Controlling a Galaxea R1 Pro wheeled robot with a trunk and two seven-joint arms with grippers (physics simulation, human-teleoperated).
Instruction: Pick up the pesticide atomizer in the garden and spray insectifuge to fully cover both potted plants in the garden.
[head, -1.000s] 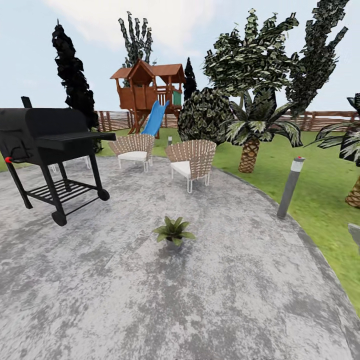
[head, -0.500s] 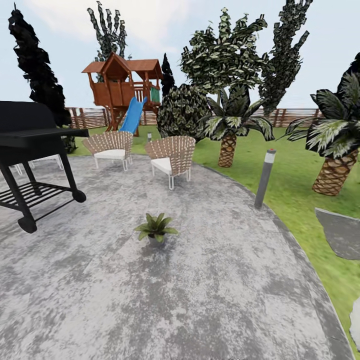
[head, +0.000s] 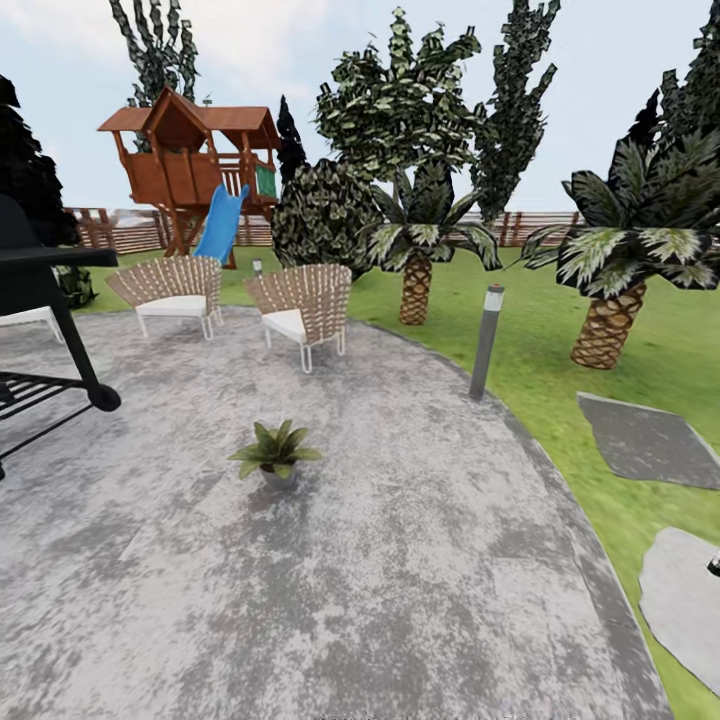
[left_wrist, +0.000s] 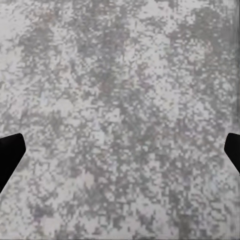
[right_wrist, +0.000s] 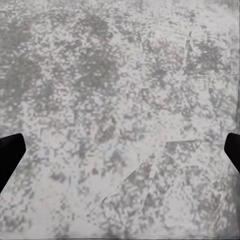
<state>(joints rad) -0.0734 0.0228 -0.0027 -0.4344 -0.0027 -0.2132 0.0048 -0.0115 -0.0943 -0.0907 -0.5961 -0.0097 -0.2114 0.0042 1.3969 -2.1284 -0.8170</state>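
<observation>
One potted plant, a low rosette of green leaves in a small grey pot, stands on the round grey stone patio of the garden, left of centre in the head view. Its leaves look plain green from here, and insectifuge is too fine to make out. At the head view's right edge a tiny dark thing is cut off on a stepping stone; I cannot tell whether it is the pesticide atomizer. My left gripper and right gripper both hang open over bare mottled stone, black fingertips far apart, holding nothing.
A black grill stands at the left edge. Two wicker chairs sit at the patio's far side, before a wooden playhouse with a blue slide. A grey bollard light, palms and flat stepping stones lie on the lawn to the right.
The head view has swung to the right, so everything has slid left in the picture. The grill is now mostly off the left edge and stepping stones have come into view at right.
</observation>
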